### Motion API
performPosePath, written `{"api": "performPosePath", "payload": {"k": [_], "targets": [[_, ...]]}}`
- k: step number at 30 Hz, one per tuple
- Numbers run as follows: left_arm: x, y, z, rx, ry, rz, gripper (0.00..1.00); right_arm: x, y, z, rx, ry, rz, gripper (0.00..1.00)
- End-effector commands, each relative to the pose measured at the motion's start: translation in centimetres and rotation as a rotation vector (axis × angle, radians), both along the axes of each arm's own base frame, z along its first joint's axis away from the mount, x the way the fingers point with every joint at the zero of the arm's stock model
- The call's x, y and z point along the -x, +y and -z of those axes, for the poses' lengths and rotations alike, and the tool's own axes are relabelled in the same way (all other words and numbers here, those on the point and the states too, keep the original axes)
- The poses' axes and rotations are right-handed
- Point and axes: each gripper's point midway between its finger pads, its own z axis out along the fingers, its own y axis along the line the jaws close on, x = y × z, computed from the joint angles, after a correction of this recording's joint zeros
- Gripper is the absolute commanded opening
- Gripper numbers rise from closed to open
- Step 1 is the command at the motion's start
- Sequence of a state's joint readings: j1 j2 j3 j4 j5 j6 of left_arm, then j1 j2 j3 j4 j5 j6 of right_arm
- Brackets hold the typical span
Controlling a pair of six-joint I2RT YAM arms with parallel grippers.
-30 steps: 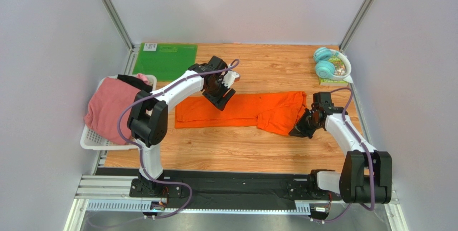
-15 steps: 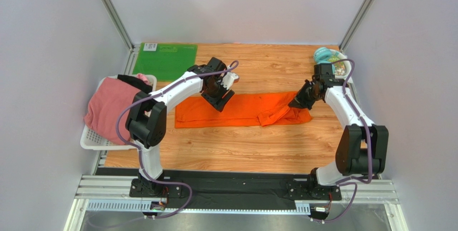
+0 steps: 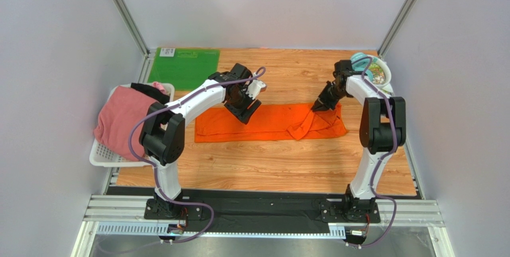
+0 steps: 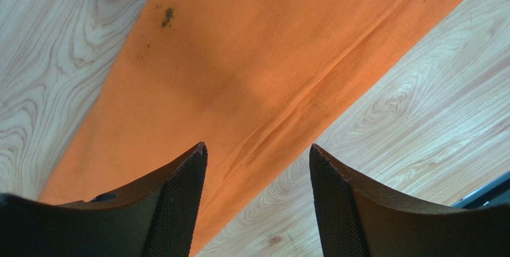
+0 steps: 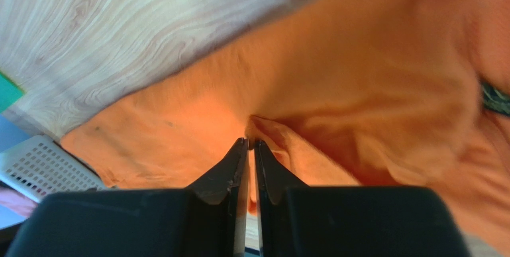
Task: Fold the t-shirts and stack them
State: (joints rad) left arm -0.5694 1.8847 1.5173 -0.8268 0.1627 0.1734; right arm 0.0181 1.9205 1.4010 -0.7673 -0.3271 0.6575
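The orange t-shirt point(image 3: 269, 122) lies as a long folded strip across the middle of the wooden table. My right gripper point(image 3: 318, 106) is shut on a pinch of its cloth point(image 5: 281, 134) near the strip's far right edge and lifts it into a peak. My left gripper point(image 3: 244, 111) is open, hovering over the strip's far edge left of centre; its fingers point(image 4: 179, 191) straddle the orange cloth point(image 4: 251, 66) and bare wood. The pink t-shirt point(image 3: 121, 119) and the black t-shirt point(image 3: 149, 92) lie in a white basket point(image 3: 103, 154) at the left.
A green mat point(image 3: 182, 66) lies at the far left of the table. Teal headphones point(image 3: 361, 61) rest on a small green box at the far right corner, close behind my right wrist. Grey walls enclose the table.
My right gripper has swung from the shirt's near right side to its far edge, dragging the near right flap back over the strip. The left arm has hardly moved.
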Motion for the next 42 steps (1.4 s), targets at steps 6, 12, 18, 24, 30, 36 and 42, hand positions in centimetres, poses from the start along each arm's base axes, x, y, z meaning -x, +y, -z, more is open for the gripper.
{"api": "performPosePath", "payload": {"k": [6, 12, 18, 24, 30, 36, 42], "targets": [[0.2, -0.2, -1.9, 0.036, -0.039, 0.031, 0.70, -1.7, 0.7, -2.4, 0.051, -0.063, -0.064, 0.57], [0.5, -0.1, -1.4, 0.033, -0.036, 0.031, 0.70, 0.7, -0.4, -7.0, 0.147, -0.179, -0.063, 0.60], [0.6, 0.0, -1.2, 0.031, -0.030, 0.032, 0.70, 6.2, 3.3, -6.8, 0.100, -0.183, -0.154, 0.59], [-0.4, 0.6, -0.9, 0.032, -0.037, 0.001, 0.70, 9.7, 6.2, -2.7, 0.037, -0.100, -0.211, 0.56], [-3.4, 4.8, 1.5, 0.023, 0.043, -0.139, 0.69, 10.5, 8.0, -0.6, 0.041, -0.059, -0.262, 0.52], [-3.5, 8.0, 3.7, -0.009, 0.100, -0.202, 0.69, 10.4, 8.1, 0.0, 0.043, -0.054, -0.261, 0.47], [-3.0, 8.3, 4.1, 0.009, 0.133, -0.221, 0.69, 11.1, 8.0, 1.2, 0.040, -0.030, -0.252, 0.43]]}}
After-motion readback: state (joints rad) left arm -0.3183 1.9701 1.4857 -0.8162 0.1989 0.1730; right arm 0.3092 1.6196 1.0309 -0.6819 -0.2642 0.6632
